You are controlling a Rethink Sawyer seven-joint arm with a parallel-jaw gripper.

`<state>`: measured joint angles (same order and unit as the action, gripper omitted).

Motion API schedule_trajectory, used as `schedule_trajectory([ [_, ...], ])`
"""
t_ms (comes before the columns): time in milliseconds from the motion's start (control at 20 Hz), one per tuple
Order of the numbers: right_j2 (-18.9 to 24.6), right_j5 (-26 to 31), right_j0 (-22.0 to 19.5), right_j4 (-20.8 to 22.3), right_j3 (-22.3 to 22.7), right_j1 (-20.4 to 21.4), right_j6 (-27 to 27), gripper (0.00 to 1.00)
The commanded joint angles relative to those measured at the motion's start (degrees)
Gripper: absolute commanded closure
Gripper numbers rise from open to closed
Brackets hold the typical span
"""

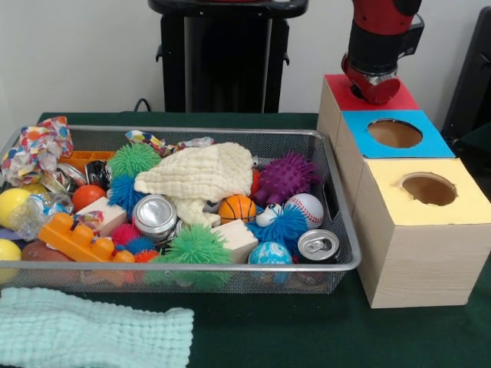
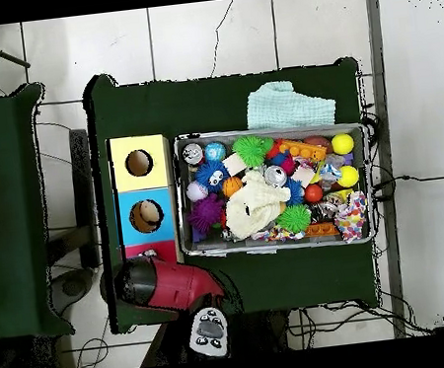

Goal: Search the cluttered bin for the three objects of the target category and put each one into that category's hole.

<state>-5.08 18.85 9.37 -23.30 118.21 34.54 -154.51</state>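
Arm [image 1: 376,46] hangs over the red box [image 1: 337,96], far right of the bin [image 1: 337,207]; tool hidden, so its state cannot be told. Cans [image 1: 317,245] lie among balls and cloth [image 1: 201,175]; a nearby toy could snag and come up too

Wire bin [image 1: 337,264] brims with toys beside red [image 1: 337,90], blue [image 1: 360,142], yellow boxes [image 1: 468,207].

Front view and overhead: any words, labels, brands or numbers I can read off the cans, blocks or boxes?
No text is readable in either view.
Upright can: only its top shows, no brand visible.
Tilted can: no print legible.
Red, blue and yellow boxes: plain coloured tops, no labels.
Orange toy brick: no markings visible.
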Motion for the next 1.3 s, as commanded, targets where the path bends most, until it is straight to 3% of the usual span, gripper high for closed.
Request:
schedule_trajectory([
  [50,1.7,-3.4,-2.9,3.2,-11.2,-9.7,0.5,0.0],
  [450,0.0,-4.2,-1.8,4.1,-12.5,-10.3,-0.3,0.0],
  [700,-1.5,-1.1,-0.9,4.3,-14.4,-9.9,-1.5,0.0],
  [1000,-6.6,8.1,2.4,6.5,-17.2,-4.3,-3.6,0.0],
  [1300,-6.8,19.5,1.1,9.4,-19.2,2.5,-3.5,0.0],
])
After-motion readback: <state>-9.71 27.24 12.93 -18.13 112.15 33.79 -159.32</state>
